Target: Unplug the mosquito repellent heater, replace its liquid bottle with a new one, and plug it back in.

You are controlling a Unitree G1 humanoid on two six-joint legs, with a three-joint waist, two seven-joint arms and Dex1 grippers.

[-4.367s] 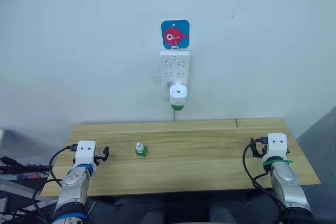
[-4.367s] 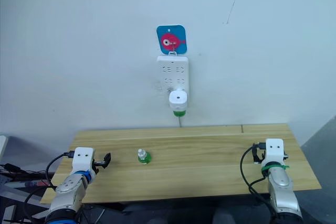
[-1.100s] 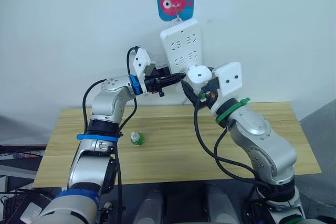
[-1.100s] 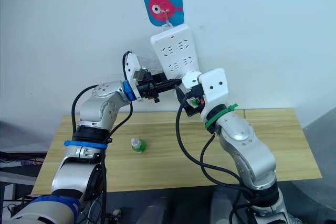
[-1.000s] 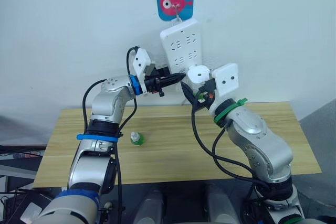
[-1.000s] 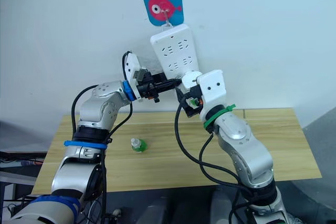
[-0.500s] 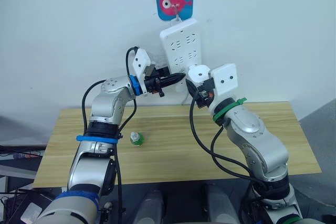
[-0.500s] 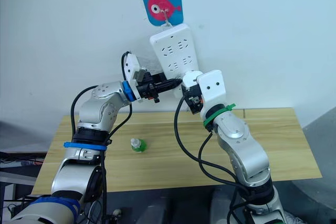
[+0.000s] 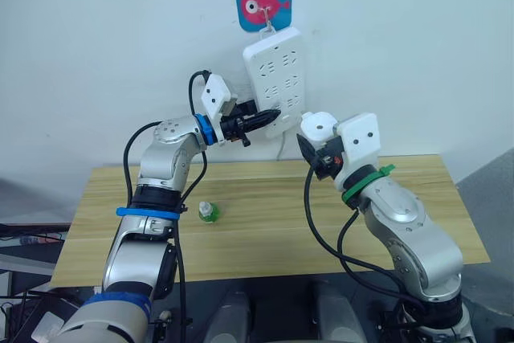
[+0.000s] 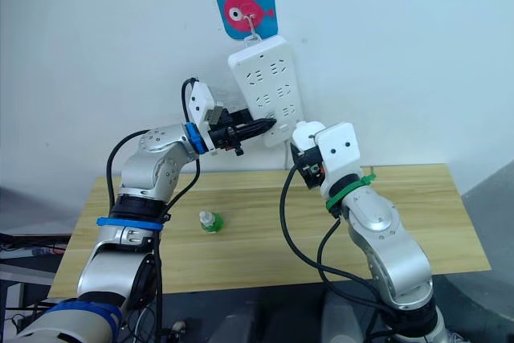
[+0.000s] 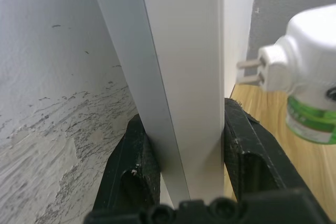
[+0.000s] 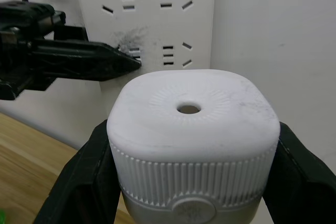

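My left arm is raised with its elbow bent, and the left hand (image 9: 265,116) is clamped on the lower edge of the tall white multi-socket power strip (image 9: 275,79). My right arm is lifted alongside it, and the right hand (image 12: 191,177) is closed around the small white rounded plastic mosquito repellent heater (image 12: 192,140), held just clear of the strip.

We see the mosquito repellent heater (image 9: 318,125) now pulled clear of the power strip (image 9: 275,70), its prongs bare, as our right tool (image 9: 315,148) draws it away to the right.
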